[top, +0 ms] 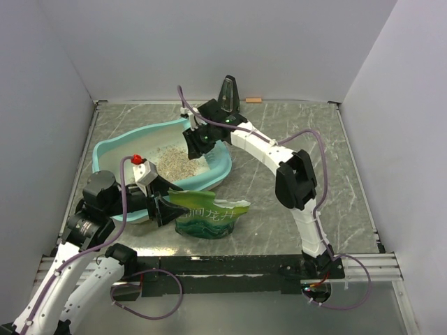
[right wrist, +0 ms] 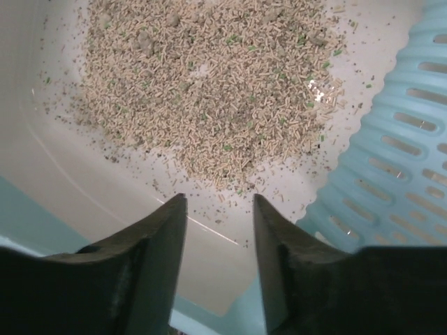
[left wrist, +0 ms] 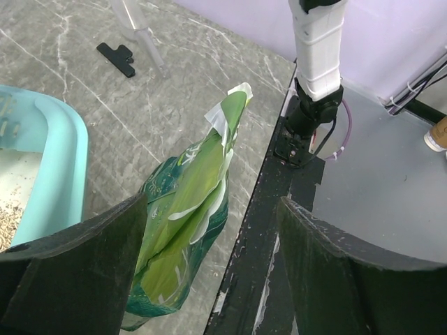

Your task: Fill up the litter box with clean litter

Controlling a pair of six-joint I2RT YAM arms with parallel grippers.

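Note:
The teal litter box (top: 106, 155) lies at the left middle of the table, whitish inside. A loose heap of beige clean litter (top: 174, 160) lies in it. My right gripper (top: 198, 149) hangs open and empty just above the box's right end. In the right wrist view its fingers (right wrist: 218, 199) frame the litter (right wrist: 209, 91), with the slotted sieve grid (right wrist: 398, 174) on the right. My left gripper (top: 170, 209) is open, level with the green printed bag (top: 209, 215). The bag (left wrist: 188, 223) stands upright just beyond its fingertips (left wrist: 211, 202), close to the left finger.
The black front rail (left wrist: 272, 230) runs right beside the bag. The litter box's corner (left wrist: 63, 160) is to the bag's left. A black clip (left wrist: 115, 57) lies on the marble table. A black upright object (top: 228, 94) and a small orange item (top: 253, 100) sit at the back wall.

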